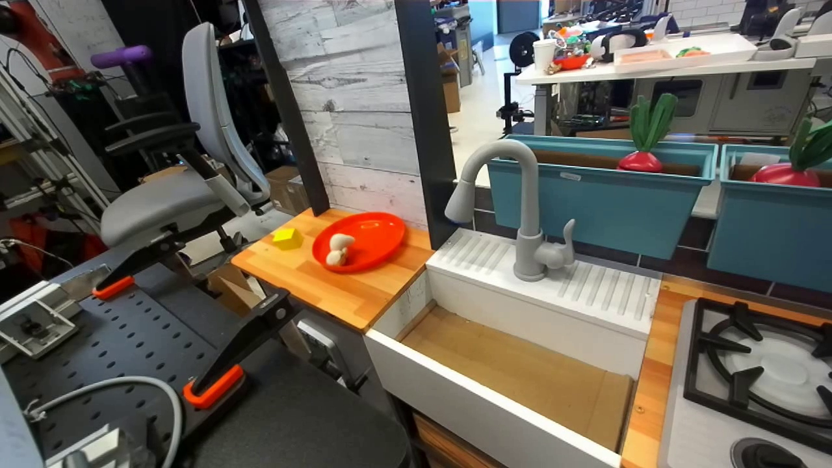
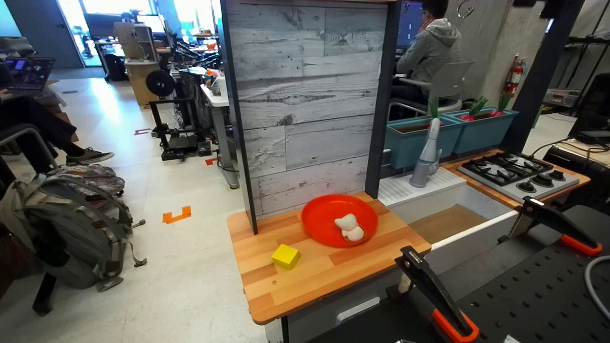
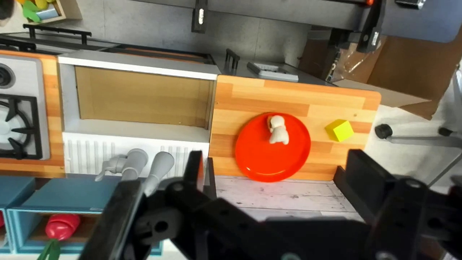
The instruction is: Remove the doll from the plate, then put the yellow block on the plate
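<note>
Doll (image 3: 278, 130): lies on the plate (image 3: 269, 160), near its rim; its removal is not yet done.
Yellow block (image 3: 339, 130): sits on the wooden counter (image 3: 325, 103), beside the plate and apart from it; its placing is left too.
Gripper (image 3: 276, 159): spread wide, nothing held; seen only in the wrist view.
Progress: neither step looks done; doll off first, then yellow block on.

Counter (image 2: 310, 281): one doll (image 3: 278, 133), one plate (image 3: 267, 162), one yellow block (image 2: 287, 257). One faucet (image 1: 530, 201), two planters (image 1: 591, 205), two fingers (image 3: 371, 184).
</note>
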Motion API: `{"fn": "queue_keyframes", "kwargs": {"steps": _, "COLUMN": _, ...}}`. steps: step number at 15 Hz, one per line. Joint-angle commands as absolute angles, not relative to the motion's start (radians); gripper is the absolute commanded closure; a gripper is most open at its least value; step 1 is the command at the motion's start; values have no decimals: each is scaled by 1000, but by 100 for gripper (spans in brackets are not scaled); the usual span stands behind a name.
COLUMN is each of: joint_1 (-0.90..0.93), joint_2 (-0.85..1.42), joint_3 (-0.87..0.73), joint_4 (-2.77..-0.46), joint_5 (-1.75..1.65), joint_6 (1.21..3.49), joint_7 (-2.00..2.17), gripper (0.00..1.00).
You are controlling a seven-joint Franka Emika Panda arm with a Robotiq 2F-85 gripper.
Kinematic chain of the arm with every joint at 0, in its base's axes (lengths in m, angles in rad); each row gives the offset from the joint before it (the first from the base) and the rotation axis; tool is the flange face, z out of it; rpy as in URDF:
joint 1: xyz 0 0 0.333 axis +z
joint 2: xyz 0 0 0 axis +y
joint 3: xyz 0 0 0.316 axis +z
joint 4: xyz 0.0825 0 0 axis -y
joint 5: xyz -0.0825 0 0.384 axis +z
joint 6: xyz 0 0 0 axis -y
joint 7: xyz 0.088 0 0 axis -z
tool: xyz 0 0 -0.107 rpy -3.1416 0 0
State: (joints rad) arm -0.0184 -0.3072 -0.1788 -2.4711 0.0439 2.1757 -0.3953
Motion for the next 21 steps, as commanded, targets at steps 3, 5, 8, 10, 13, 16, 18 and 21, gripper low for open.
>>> {"fn": "queue_keyframes", "kwargs": {"steps": 3, "joint_1": 38, "joint_2": -23, "joint_3": -119, "joint_4": -2488, "joint_5": 124, "joint_6": 2489, "joint_7": -432, "gripper": 0}}
{"fn": "queue_keyframes", "kwargs": {"steps": 5, "joint_1": 41, "joint_2": 110, "joint_3": -85, "joint_4": -2459, "joint_5": 164, "joint_6": 2575, "joint_7": -444, "gripper": 0}}
{"fn": "queue_keyframes", "kwargs": {"steps": 8, "joint_1": 10, "joint_2": 291, "joint_3": -5, "joint_4": -2399, "joint_5": 214, "joint_6": 2632, "joint_7": -474, "gripper": 0}}
{"fn": "queue_keyframes", "kwargs": {"steps": 10, "joint_1": -19, "joint_2": 400, "joint_3": 48, "joint_4": -2348, "joint_5": 213, "joint_6": 2655, "joint_7": -478, "gripper": 0}}
{"fn": "queue_keyframes", "kwargs": {"steps": 13, "joint_1": -45, "joint_2": 537, "joint_3": 102, "joint_4": -2271, "joint_5": 169, "joint_6": 2710, "joint_7": -451, "gripper": 0}}
{"fn": "queue_keyframes", "kwargs": {"steps": 16, "joint_1": -49, "joint_2": 666, "joint_3": 121, "joint_4": -2175, "joint_5": 126, "joint_6": 2774, "joint_7": -413, "gripper": 0}}
{"fn": "queue_keyframes", "kwargs": {"steps": 18, "joint_1": -43, "joint_2": 730, "joint_3": 117, "joint_4": -2113, "joint_5": 91, "joint_6": 2784, "joint_7": -381, "gripper": 0}}
{"fn": "queue_keyframes", "kwargs": {"steps": 21, "joint_1": -35, "joint_2": 807, "joint_3": 113, "joint_4": -2026, "joint_5": 52, "joint_6": 2772, "joint_7": -336, "gripper": 0}}
